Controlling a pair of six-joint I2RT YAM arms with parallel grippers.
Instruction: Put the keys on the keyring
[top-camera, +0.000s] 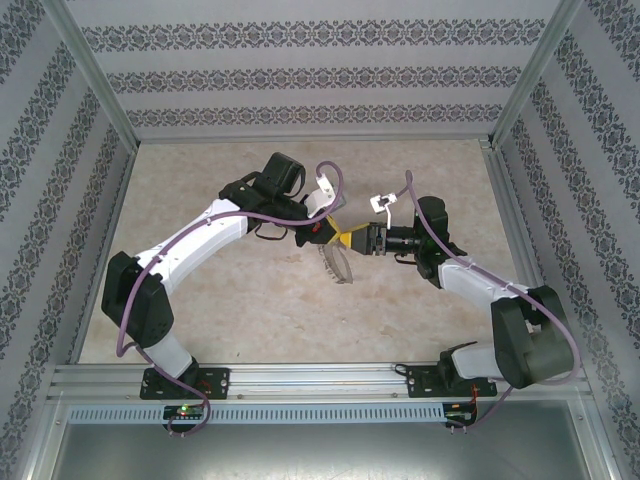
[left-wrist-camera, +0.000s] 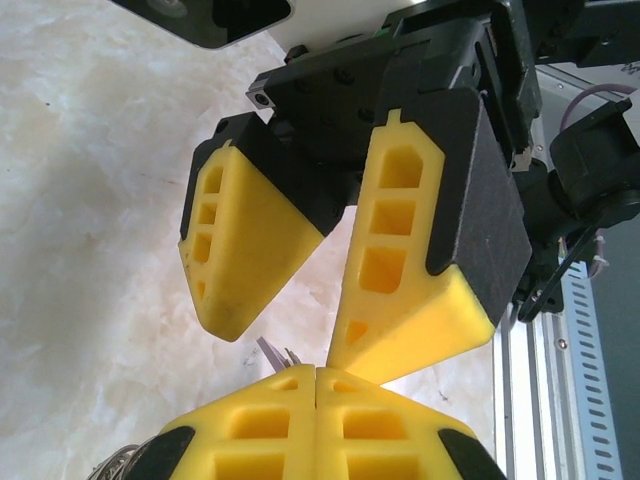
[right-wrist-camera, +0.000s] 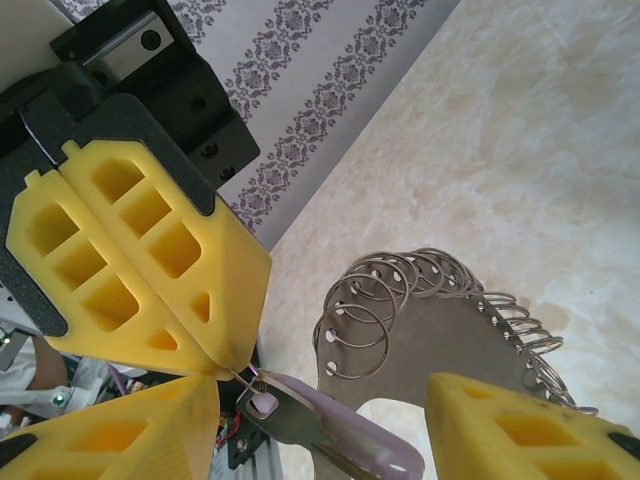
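- Left gripper (right-wrist-camera: 238, 364): its yellow fingers are pressed flat together, with no gap along the seam. It enters the right wrist view from the upper left, with its tips pointing down toward the key.
- Key (right-wrist-camera: 318, 432): a small metal blade with a pale lilac tag (right-wrist-camera: 385, 462). It hangs just below the left gripper's tips. A thin wire runs from those tips to the head of the key, so the left gripper appears to pinch the key by that wire, though the contact itself is too small to confirm.
- Right gripper (left-wrist-camera: 288, 348): the jaws stand apart and face the left gripper tip to tip. In its own wrist view the key lies in the gap between its fingers (right-wrist-camera: 120, 430), near the left-hand one, and neither finger closes on it.
- Ring (right-wrist-camera: 450, 345): a thin grey hoop with its rim fringed by silvery wire loops (right-wrist-camera: 358, 338). It sits just beside and partly behind the key, above the table (right-wrist-camera: 520, 150).
- In the top view the ring (top-camera: 338, 265) hangs tilted just below the point where the two grippers meet, near the middle of the table.
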